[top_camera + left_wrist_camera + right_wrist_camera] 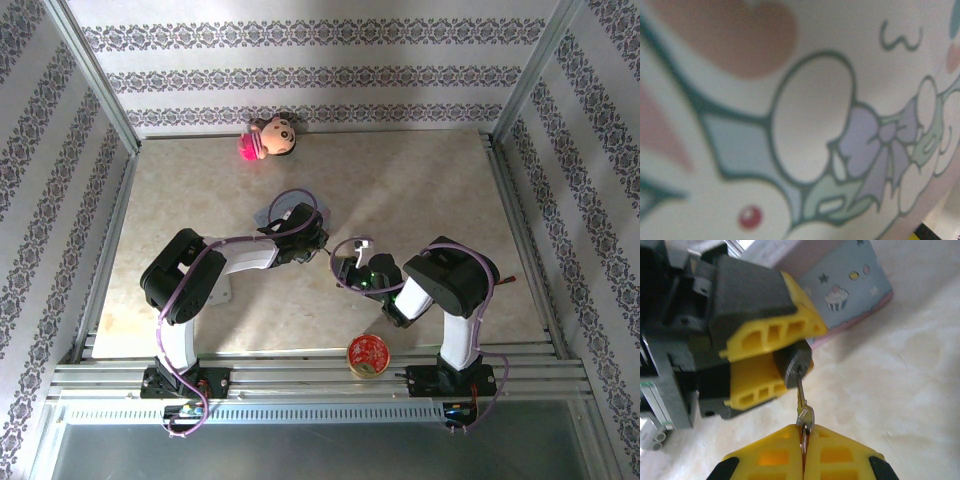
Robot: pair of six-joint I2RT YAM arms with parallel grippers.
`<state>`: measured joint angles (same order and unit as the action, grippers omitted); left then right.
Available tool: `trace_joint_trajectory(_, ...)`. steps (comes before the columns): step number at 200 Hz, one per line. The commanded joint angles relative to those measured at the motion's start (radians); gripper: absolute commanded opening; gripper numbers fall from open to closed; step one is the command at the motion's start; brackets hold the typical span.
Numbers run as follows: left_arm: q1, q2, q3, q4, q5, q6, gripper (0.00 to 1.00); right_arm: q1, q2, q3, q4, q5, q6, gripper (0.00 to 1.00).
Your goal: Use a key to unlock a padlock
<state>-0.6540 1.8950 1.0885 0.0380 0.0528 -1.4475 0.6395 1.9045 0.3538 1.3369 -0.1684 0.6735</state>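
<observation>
Two yellow fingers of my right gripper (803, 434) press together on a small metal key (804, 416), its blade set in the tiny dark padlock (790, 367). My left gripper (799, 359) pinches this padlock, just in front of a pale blue printed box (850, 285).

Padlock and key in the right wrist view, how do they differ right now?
The padlock is a dark, stubby block; the key is a slim, pale metal strip. The padlock sits clamped in the left pincer, while the key's head is pinched in the right pincer. The padlock is partly covered by its pincer; the key's shaft is bare. Shared: they are joined, the key's tip seemingly inside the padlock.
</observation>
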Motion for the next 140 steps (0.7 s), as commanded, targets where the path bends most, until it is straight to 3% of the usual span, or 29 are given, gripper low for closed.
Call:
trace_joint_trajectory(1,0.020,0.015,-0.035,-0.008,0.131,-0.099,0.15,0.009,0.002,0.029,0.048,0.009,-0.018,0.00)
trace_joint_trajectory(73,0.020,0.009,-0.049,0.015,0.146,-0.110,0.14,0.002,0.048,0.060,0.048,0.007,-0.013,0.00)
trace_joint_trajectory(140,0.019,0.020,-0.052,0.043,0.234,-0.157,0.12,0.001,0.067,0.067,0.048,0.006,-0.069,0.00)
